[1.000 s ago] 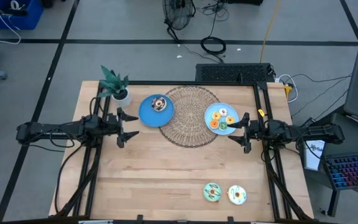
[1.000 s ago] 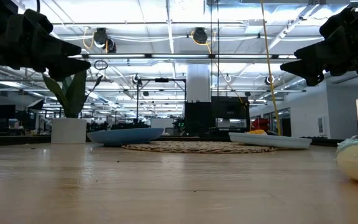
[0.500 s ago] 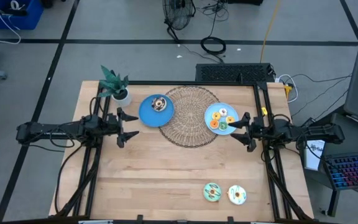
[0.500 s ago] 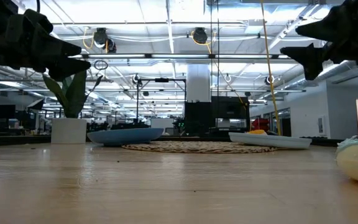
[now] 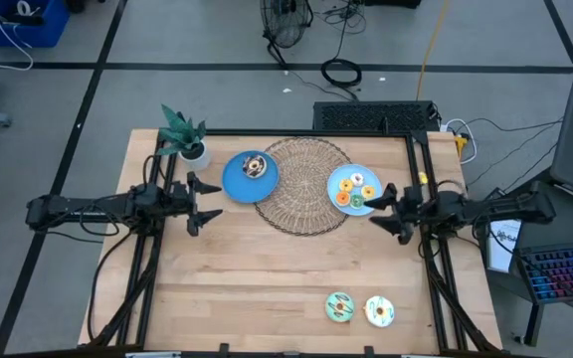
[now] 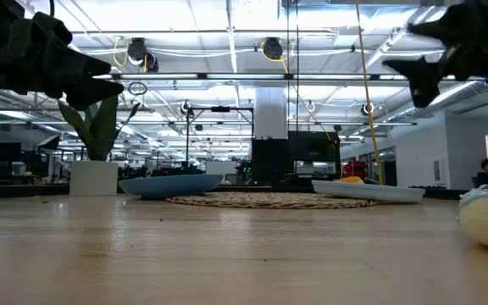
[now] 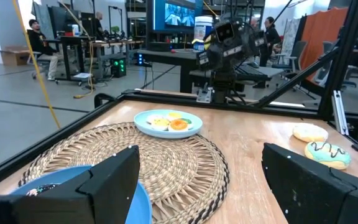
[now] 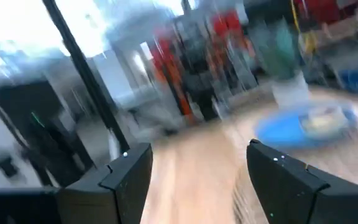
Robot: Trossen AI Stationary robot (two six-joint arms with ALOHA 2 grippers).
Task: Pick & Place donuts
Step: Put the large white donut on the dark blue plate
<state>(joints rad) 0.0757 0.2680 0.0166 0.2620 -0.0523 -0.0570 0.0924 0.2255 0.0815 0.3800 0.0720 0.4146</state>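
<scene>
A chocolate donut (image 5: pixel 254 166) lies on the blue plate (image 5: pixel 237 184) at the far left. Several tiny orange and yellow donuts (image 5: pixel 352 189) lie on the light blue plate (image 5: pixel 336 179) at the far right, also seen in the left wrist view (image 7: pixel 168 122). A green-frosted donut (image 5: pixel 340 307) and a white-frosted donut (image 5: pixel 379 311) rest flat on the table near its front right; both show in the left wrist view (image 7: pixel 327 153) (image 7: pixel 309 132). My left gripper (image 5: pixel 207 202) is open and empty beside the blue plate. My right gripper (image 5: pixel 378 211) is open and empty beside the light blue plate, above the table.
A round wicker mat (image 5: pixel 306 204) lies between the two plates. A potted plant (image 5: pixel 183 134) stands at the far left corner. Black frame rails (image 5: pixel 431 268) run along the table's left and right sides. Bare wood fills the middle and near left of the table.
My right gripper has risen and swung a little toward the table's near edge, staying open; its wrist view is blurred by the motion. My left gripper and all the donuts have kept still.
</scene>
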